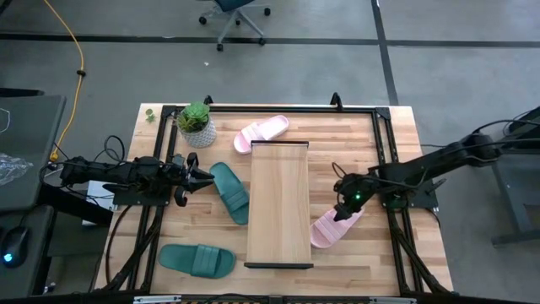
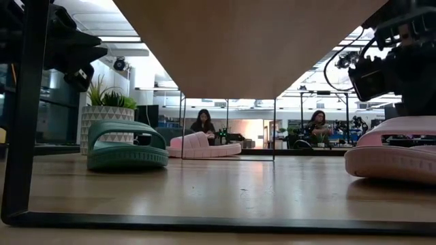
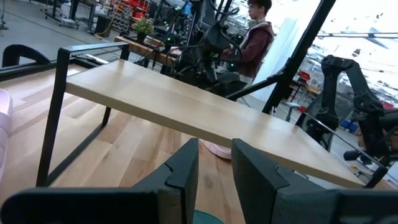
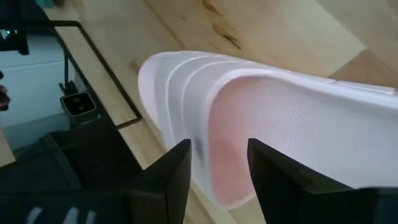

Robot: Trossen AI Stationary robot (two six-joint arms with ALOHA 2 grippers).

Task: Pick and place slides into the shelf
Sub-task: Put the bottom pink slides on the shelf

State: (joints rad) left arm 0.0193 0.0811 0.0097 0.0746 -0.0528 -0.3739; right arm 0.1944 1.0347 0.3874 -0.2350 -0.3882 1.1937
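Observation:
The shelf [image 1: 278,203] is a long light-wood board on thin black legs in the middle of the table. One pale pink slide [image 1: 261,132] lies at its far end and another [image 1: 333,226] on the shelf's right. A teal slide [image 1: 229,192] lies flat on the shelf's left, and a second one [image 1: 196,259] lies nearer the table's near edge. My left gripper [image 1: 198,176] is open at the teal slide's left edge, raised above it in the low view [image 2: 75,54]. My right gripper [image 4: 217,165] is open, pointing down over the right pink slide [image 4: 267,118]. My right gripper stands at the edge of the right pink slide's ribbed strap [image 4: 186,74], its fingers coming from above. The slide rests sole-down on the table [image 2: 392,153]. I cannot tell whether the fingers touch it.
A potted plant [image 1: 196,122] stands at the table's far left corner, close to the left arm. A black metal frame [image 1: 384,169] runs round the tabletop. Beyond the table, people [image 2: 203,122] sit in the room. Bare wood shows under the shelf [image 2: 225,184].

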